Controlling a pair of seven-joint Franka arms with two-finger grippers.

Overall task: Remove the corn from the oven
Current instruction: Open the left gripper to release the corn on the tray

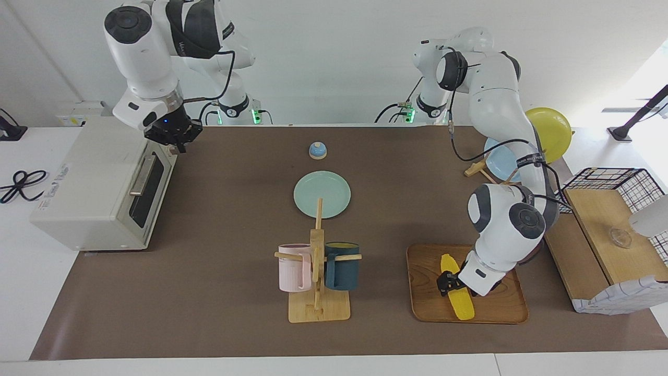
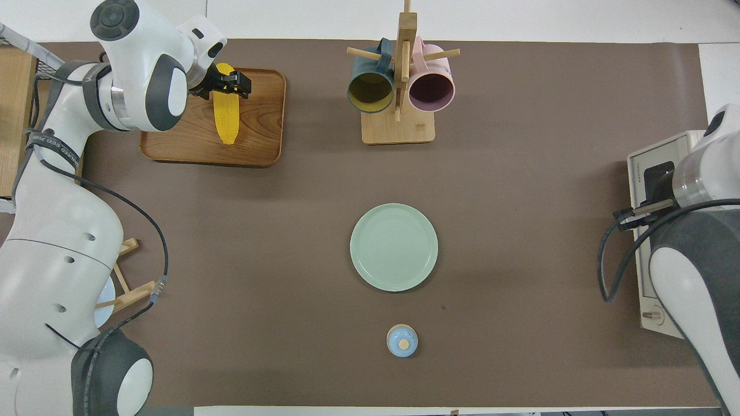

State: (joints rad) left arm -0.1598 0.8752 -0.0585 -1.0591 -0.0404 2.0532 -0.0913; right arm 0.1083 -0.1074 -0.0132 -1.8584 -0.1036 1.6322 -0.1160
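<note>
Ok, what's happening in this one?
The left gripper is down on the corn, which lies on the wooden tray toward the left arm's end of the table. The oven has its door closed, with the right gripper above its top front edge.

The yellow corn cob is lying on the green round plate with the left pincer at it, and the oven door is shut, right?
Not quite. The yellow corn cob lies on the brown wooden tray, not the green round plate, as the facing view shows. The left pincer is at it, and the cream-white oven door is shut.
</note>
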